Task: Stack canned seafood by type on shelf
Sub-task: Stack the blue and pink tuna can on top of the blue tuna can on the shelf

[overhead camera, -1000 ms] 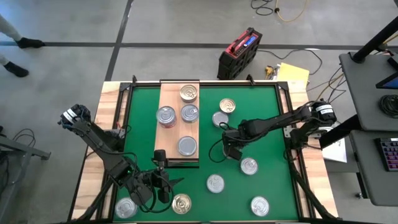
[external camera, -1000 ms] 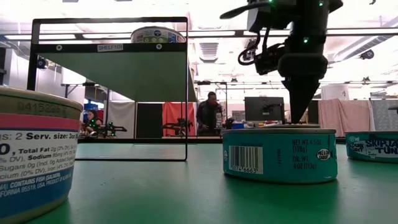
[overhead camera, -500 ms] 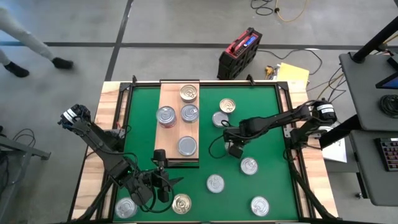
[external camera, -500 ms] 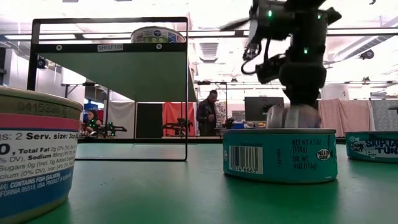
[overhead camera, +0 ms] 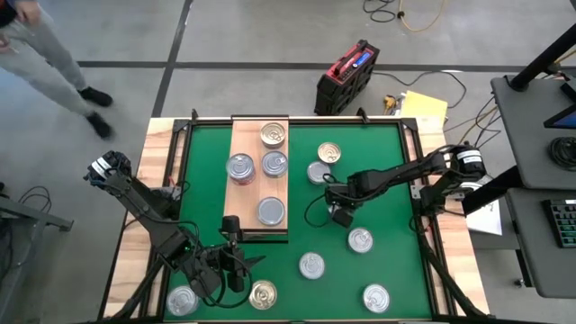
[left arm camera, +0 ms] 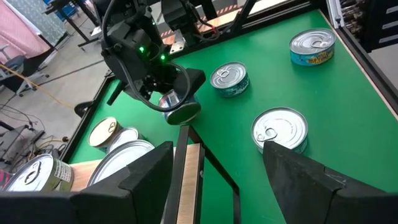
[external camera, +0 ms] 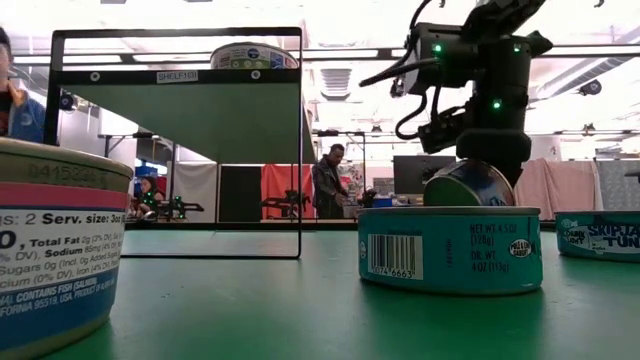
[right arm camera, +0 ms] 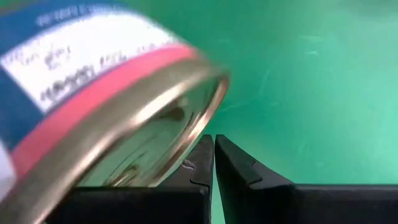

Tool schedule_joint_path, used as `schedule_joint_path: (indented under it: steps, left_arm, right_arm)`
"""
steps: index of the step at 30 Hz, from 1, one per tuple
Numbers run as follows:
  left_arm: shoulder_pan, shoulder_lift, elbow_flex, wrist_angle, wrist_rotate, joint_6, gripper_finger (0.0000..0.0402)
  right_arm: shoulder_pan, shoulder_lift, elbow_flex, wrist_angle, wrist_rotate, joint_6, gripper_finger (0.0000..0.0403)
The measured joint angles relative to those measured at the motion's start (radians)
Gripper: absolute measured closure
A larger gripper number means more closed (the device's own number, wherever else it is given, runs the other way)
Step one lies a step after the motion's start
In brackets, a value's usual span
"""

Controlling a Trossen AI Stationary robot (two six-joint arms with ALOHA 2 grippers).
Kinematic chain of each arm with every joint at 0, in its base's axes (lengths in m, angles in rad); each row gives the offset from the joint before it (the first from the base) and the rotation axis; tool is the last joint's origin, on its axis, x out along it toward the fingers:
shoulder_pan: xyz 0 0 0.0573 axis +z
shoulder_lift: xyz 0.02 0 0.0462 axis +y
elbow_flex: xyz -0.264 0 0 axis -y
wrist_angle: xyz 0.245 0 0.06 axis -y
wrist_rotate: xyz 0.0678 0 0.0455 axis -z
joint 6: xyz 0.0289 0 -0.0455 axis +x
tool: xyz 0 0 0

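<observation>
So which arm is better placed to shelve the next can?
Right. The right tool is shut against a tilted can beside the shelf, though a firm grip is unclear. The left tool waits open and empty at the shelf's near end.

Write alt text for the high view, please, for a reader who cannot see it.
From above: the right gripper is shut at a tilted can over the green mat, right of the wooden shelf, which carries four cans. Seven more cans lie loose elsewhere, and the left gripper waits open at the shelf's near end.
</observation>
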Motion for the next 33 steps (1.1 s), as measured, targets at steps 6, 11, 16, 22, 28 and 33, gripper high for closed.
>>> schedule_joint_path:
  steps: [6, 11, 16, 22, 28, 33]
  left_arm:
    - [0.000, 0.000, 0.000, -0.005, 0.000, 0.000, 0.0169]
    - [0.000, 0.000, 0.000, -0.007, 0.000, -0.001, 0.0169]
    - [0.000, 0.000, 0.000, -0.008, 0.000, -0.003, 0.0169]
    - [0.000, 0.000, 0.000, -0.008, 0.000, -0.004, 0.0169]
    - [0.000, 0.001, 0.000, -0.008, 0.000, -0.004, 0.0169]
    - [0.000, 0.001, 0.000, -0.015, 0.000, -0.002, 0.0169]
  right_arm:
    - [-0.017, -0.034, 0.007, -0.011, 0.016, -0.001, 0.0394]
    - [-0.030, -0.082, 0.007, -0.031, 0.051, 0.002, 0.0394]
    - [-0.029, -0.153, 0.007, -0.036, 0.069, 0.014, 0.0394]
    - [-0.029, -0.274, 0.007, -0.067, 0.112, 0.130, 0.0394]
    - [0.015, -0.359, 0.007, -0.065, 0.112, 0.289, 0.0393]
    - [0.120, -0.350, 0.014, -0.060, 0.121, 0.357, 0.0394]
